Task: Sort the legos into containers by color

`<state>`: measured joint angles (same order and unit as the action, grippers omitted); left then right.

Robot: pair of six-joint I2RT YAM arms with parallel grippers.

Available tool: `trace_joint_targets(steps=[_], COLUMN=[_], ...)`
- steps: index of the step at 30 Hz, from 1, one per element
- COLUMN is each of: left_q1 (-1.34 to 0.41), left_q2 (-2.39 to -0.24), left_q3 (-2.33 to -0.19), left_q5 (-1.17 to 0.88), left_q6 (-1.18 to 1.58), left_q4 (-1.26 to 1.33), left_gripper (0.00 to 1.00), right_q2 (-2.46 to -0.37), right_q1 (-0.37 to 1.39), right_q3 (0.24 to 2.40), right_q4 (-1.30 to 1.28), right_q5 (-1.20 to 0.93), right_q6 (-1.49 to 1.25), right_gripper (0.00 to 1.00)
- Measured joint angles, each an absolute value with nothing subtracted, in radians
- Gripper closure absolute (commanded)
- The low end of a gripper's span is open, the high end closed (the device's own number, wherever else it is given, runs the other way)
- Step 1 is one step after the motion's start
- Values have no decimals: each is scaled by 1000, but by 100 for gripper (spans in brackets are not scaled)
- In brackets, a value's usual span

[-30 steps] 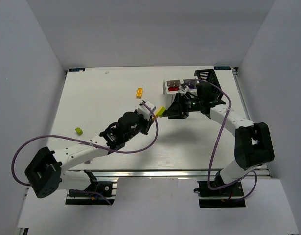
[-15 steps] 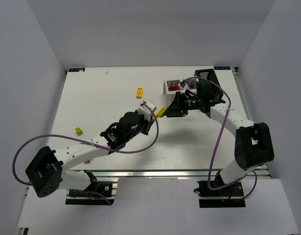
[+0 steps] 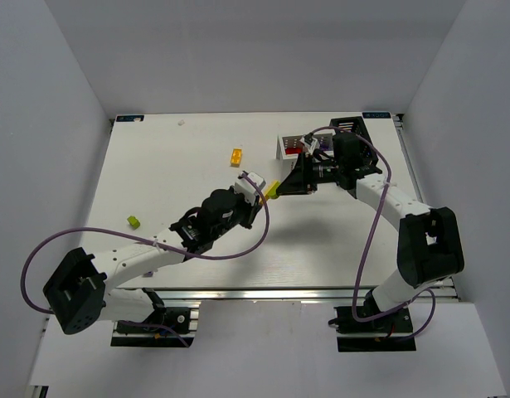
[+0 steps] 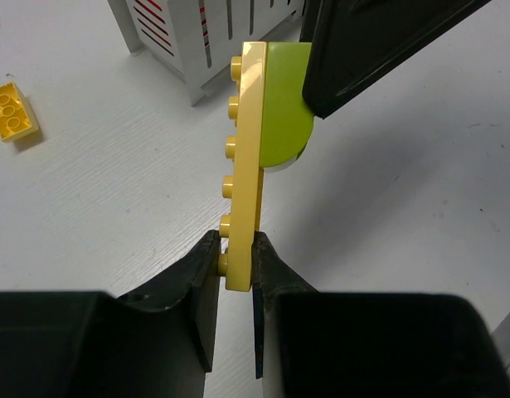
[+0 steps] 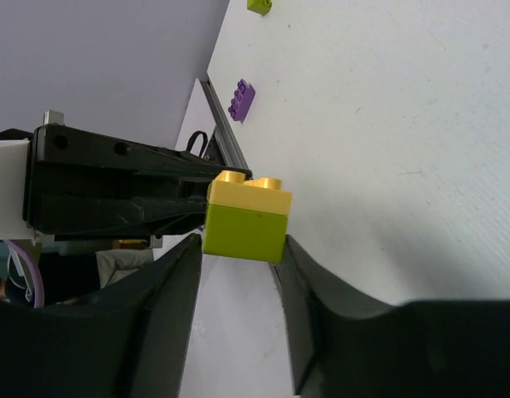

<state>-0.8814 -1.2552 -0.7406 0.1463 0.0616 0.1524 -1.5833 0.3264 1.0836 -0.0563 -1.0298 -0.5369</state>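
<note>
My left gripper (image 4: pixel 236 257) is shut on the lower end of a long yellow lego plate (image 4: pixel 248 166), held above the table. A lime green lego (image 4: pixel 284 108) is stuck to the plate's far end. My right gripper (image 5: pixel 242 249) is shut on that lime green lego (image 5: pixel 245 234), one finger on each side, with the yellow plate (image 5: pixel 250 192) on top of it. In the top view the two grippers meet at the joined legos (image 3: pixel 273 189), just in front of the white box (image 3: pixel 292 148). The black bin (image 3: pixel 347 128) stands behind my right arm.
A yellow brick (image 3: pixel 235 157) lies left of the white box. A lime brick (image 3: pixel 133 221) lies at the table's left. A purple brick (image 5: pixel 241 99) lies near the front rail. Red bricks (image 3: pixel 293 150) lie in the white box's left compartment.
My right gripper and wrist have shifted slightly toward the back, still at the lime lego. The left arm and the joined legos have stayed almost still.
</note>
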Motion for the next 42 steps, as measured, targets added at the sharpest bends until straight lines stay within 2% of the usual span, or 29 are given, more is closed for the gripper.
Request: trace_joint_targets(steps=[3,5,14,19,23,26,27,29,30,36,42], left_q1=[-881,-881,-881,-882,-882,-882,-882,-882,-882,-883,-884], left_q2=[-1256,-1256,-1258,-1272,-1280,-1282,-1282,-1284,-1284,-1284,-1284], left_q3=[-742,-742,-742,-743,-746,-751,-751,-751,-751,-751,-760], left_q5=[147,147,139,130,131,131,131,131,131,151,188], left_q6=[63,64,67,61,56,48,46,43,43,30,-35], left_q4=[150,148,149,150,150,150,150,150,151,157,173], left_gripper=[100,100,100,100,100,100,100,100,100,100,100], right_q2=[-1592,-1595,-1619,-1633,-1633,-1633,-1633,-1634,-1636,-1642,-1717], right_q1=[324,325,324,328,328,325,325,325,325,319,310], right_q3=[1084,1084,1085,1085,1085,1085,1085,1085,1085,1095,1291], right_q4=[-51,-50,-43,-43,-42,-42,-42,-35,-29,-42,-362], right_q5=[-1033,-1036,-1050,-1052,-1052,-1053,-1053,-1053,-1054,-1084,-1135], right_q6=[-544,-549,-570,-574,-575,-585,-591,-595,-596,-548,-240], right_gripper=[63,64,43,44,52,65,75,86,99,100,100])
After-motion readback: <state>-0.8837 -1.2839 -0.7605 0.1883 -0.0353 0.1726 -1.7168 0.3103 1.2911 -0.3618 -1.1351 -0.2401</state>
